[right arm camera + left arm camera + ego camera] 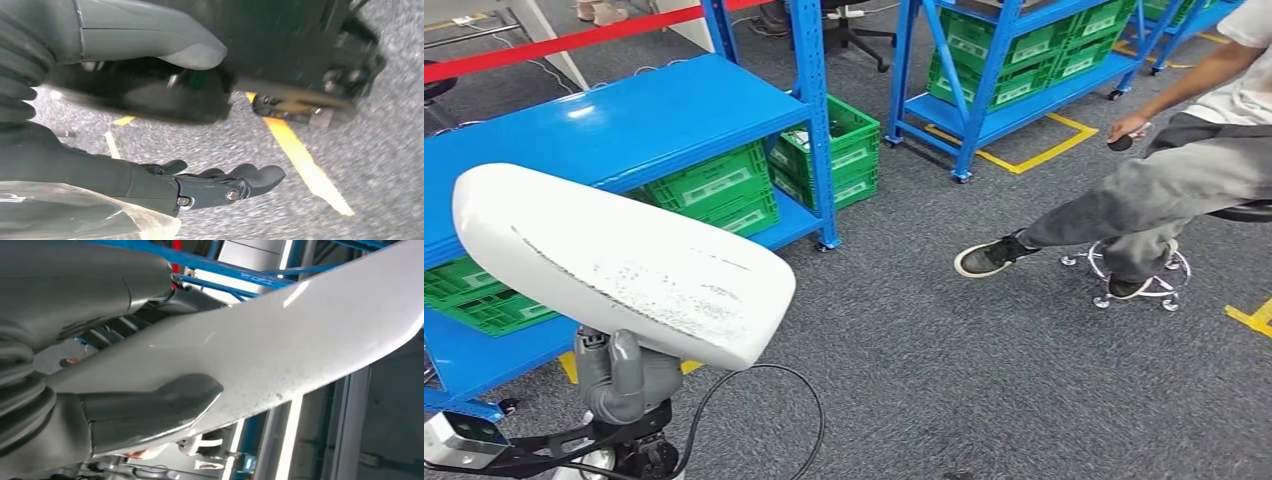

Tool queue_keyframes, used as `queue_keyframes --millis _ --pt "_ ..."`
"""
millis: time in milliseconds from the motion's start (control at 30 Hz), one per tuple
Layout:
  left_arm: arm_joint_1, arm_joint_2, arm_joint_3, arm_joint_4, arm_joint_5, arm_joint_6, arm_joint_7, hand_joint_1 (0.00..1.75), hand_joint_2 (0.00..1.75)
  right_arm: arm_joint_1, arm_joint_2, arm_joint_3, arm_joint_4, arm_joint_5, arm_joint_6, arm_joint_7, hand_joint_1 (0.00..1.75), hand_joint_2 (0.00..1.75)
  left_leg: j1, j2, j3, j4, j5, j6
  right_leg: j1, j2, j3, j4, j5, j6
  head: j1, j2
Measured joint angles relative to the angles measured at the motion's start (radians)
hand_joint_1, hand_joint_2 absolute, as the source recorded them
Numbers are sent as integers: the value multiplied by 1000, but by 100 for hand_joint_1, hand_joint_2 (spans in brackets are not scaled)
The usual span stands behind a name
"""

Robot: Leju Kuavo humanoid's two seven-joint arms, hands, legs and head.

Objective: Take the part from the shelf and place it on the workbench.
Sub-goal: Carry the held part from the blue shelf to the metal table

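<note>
The left robot hand (pixel 624 375) grasps the white part (pixel 624 262) from beneath, its long axis lying crosswise, well clear of the blue shelf (pixel 604 125). The right robot hand (pixel 215 182) hangs released, fingers apart above the floor.

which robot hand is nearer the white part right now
Left. The left robot hand grips the white part, thumb pressed on its surface. The right robot hand hangs open over the grey floor, holding nothing.

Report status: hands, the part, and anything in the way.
Left hand grips white part, off the shelf. Right hand open, holds nothing. Seated person on the right, leg stretched over the floor.
</note>
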Motion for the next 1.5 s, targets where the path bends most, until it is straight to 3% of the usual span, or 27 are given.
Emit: queue_keyframes --millis 33,100,167,200,267,333,400,467,500,533,600,667,700,733,767,833,900,967,1000,1067,1133,1200,1233,1300,1367,1433,1500 --pt "1 0 1 -2 1 1 0 175 175 1 0 -2 0 -1 1 0 0 175 2 -23 -9 28 -22 -5 -2 10 -1 -2 4 -7 -1 0" --pt "4 0 3 -3 5 1 0 175 175 -1 0 -5 0 -2 4 1 0 175 5 -74 -56 144 -90 -11 -4 33 -1 -3 10 -17 -4 0" --pt "7 0 6 -4 8 2 0 175 175 -1 0 -7 0 -1 7 3 0 175 6 -88 -105 262 -133 -11 -3 59 -4 -3 13 -21 -4 0" --pt "8 0 6 -4 9 2 0 175 175 1 0 -8 0 -1 8 4 0 175 6 -89 -112 278 -127 -11 -3 73 -5 -2 14 -21 -4 0" --pt "9 0 6 -4 10 2 0 175 175 1 0 -9 0 0 10 7 0 175 7 -99 -78 203 -66 -6 -3 102 -5 1 15 -20 -4 0" --pt "9 0 6 -4 14 -1 0 175 175 -1 0 -10 0 5 16 11 0 175 11 -147 -22 72 -7 1 -2 131 -9 8 15 -16 -4 0" --pt "11 -2 6 -5 20 -8 0 175 175 -4 1 -10 0 14 24 17 0 175 13 -185 2 9 5 7 -5 155 -23 14 18 -3 -3 0" --pt "11 -3 6 -5 24 -16 0 175 175 -5 0 -10 0 21 31 23 0 175 12 -173 1 0 4 13 -10 173 -37 15 23 12 -4 0" --pt "11 -3 6 -5 24 -21 0 175 175 -5 0 -10 0 23 33 27 0 175 13 -160 2 -4 7 19 -10 163 -44 20 20 18 -2 0" --pt "11 -4 5 -5 24 -28 0 175 175 -5 -2 -10 0 22 36 31 0 175 15 -146 3 -9 10 25 -8 140 -56 39 8 22 1 0" --pt "11 -4 3 -5 24 -42 0 175 175 -8 -10 -10 0 17 46 36 0 175 14 -114 3 -13 12 33 -6 76 -104 136 -47 30 8 0" --pt "11 -4 4 -5 25 -55 0 175 175 -12 -25 -11 -1 10 61 38 0 175 11 -79 0 -12 11 37 -8 49 -158 255 -101 37 10 0" --pt "11 -4 4 -5 28 -62 0 175 175 -13 -34 -14 -1 7 70 38 0 175 10 -62 0 -12 11 37 -9 43 -165 280 -105 40 10 0" --pt "11 -4 4 -5 32 -68 0 175 175 -13 -42 -16 -1 4 78 39 0 175 10 -47 0 -12 11 36 -10 38 -152 266 -91 42 11 0" --pt "11 -4 5 -5 36 -74 0 175 175 -12 -51 -19 -1 2 85 39 0 175 10 -34 1 -12 10 35 -11 29 -121 216 -63 43 11 0" --pt "11 -4 5 -5 41 -82 0 175 175 -9 -65 -24 -1 -2 93 41 0 175 7 -13 2 -9 8 30 -9 -18 -41 80 -15 40 12 0" --pt "11 -4 6 -5 43 -85 0 175 175 -7 -74 -27 -1 -3 96 43 0 175 1 5 1 -6 7 20 -3 -48 -5 12 -3 29 12 0" --pt "10 -4 6 -5 43 -86 0 175 175 -4 -81 -28 -1 -4 97 43 0 175 0 26 2 -7 6 10 1 -30 -8 8 0 16 12 0" --pt "10 -4 6 -5 43 -87 0 175 175 -2 -84 -29 -1 -4 98 43 0 175 2 23 3 -4 1 4 -1 -18 -9 6 2 11 13 0" --pt "10 -4 7 -5 43 -89 0 175 175 0 -88 -30 -1 -5 101 43 0 175 6 -22 -12 44 -37 -6 -5 7 -5 0 9 -2 9 0" --pt "11 -3 10 -5 43 -97 0 175 175 0 -96 -32 -1 -8 111 43 0 175 8 -76 -64 170 -103 -6 -6 31 -9 0 13 -10 3 0" --pt "11 -4 14 -5 44 -107 0 175 175 2 -110 -35 -1 -12 127 42 0 175 7 -90 -110 273 -134 -4 -4 61 -11 0 15 -13 1 0" --pt "11 -4 15 -5 45 -113 0 175 175 4 -118 -37 -1 -13 136 42 0 175 7 -92 -111 275 -120 -2 -3 77 -10 1 15 -13 1 0" --pt "11 -4 17 -4 50 -124 0 175 175 9 -135 -42 -1 -15 153 42 0 175 8 -106 -66 170 -47 4 -4 107 -9 5 14 -12 1 0" --pt "12 -5 21 -4 53 -137 0 175 175 9 -148 -46 -1 -15 162 40 0 175 12 -146 -16 52 -3 10 -2 133 -14 12 13 -5 2 0" --pt "13 -7 25 -4 53 -147 0 175 175 9 -155 -49 -2 -14 165 37 0 175 12 -169 -2 12 -5 13 -5 153 -27 16 16 8 2 0" --pt "14 -9 26 -4 52 -153 0 175 175 14 -161 -52 -2 -12 167 35 0 175 10 -154 -1 4 -2 20 -11 163 -40 16 18 22 3 0"
